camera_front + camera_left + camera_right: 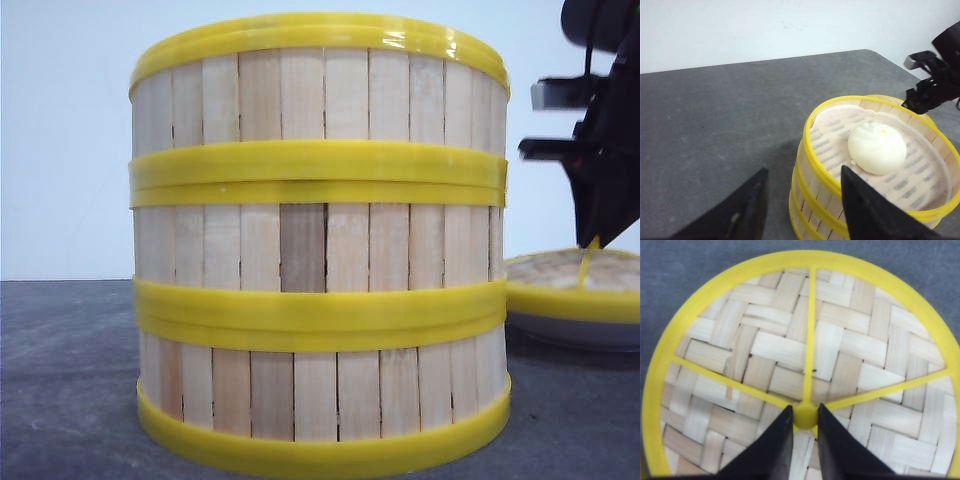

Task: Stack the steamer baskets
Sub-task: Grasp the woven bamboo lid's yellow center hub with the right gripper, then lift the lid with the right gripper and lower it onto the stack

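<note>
Three steamer baskets [320,250] stand one on top of the other in a neat tower on the gray table [60,380], close to the front camera. So the stacking looks done to me. Each basket is round and low, with pale wooden slats standing side by side and shiny yellow plastic rims. One slat in the middle basket is darker than the rest.

In the top basket sits a soft white bun [876,148] with a tiny yellow dot, resting on a pale slatted floor.

At about three o'clock from the tower, a little behind it, lies the domed lid [575,280] on a white plate [570,330]. The lid is woven from flat pale strips, with a yellow rim, yellow spokes and a small yellow knob [805,415] in the middle.

The right gripper [805,426] is down over the lid, its two black fingers nearly together with the knob between them. I cannot tell whether they are squeezing it. I think the next move is to pinch the knob tight, lift the lid straight up and carry it over the tower.

The left gripper [802,200] hangs just beside the tower, spread wide and holding nothing.
</note>
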Robot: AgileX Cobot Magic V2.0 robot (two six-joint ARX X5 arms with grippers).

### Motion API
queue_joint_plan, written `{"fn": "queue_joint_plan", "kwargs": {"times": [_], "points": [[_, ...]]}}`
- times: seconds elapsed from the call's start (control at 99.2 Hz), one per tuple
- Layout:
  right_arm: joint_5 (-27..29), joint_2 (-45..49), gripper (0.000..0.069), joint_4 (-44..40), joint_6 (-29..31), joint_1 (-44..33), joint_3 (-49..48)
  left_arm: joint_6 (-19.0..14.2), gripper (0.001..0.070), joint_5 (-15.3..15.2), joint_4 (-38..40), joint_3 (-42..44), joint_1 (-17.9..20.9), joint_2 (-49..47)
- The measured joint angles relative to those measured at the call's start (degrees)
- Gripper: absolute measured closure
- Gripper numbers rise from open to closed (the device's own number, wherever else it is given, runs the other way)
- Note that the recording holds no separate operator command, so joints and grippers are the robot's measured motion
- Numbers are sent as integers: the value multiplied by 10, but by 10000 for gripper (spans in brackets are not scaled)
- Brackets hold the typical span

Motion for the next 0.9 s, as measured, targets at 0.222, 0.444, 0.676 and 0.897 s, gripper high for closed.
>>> {"fn": "queue_joint_plan", "kwargs": {"times": [0.222,0.444,0.676,0.897], "points": [[0,-80,635,-75,-25,0,90,0,443,0,0,0,0,0],[-45,-97,636,-195,-40,21,248,0,443,5,-1,0,0,0],[-122,-89,636,-263,-44,123,362,-2,443,5,-1,0,0,0],[-119,-52,636,-283,-44,242,368,-7,443,5,-1,0,0,0]]}}
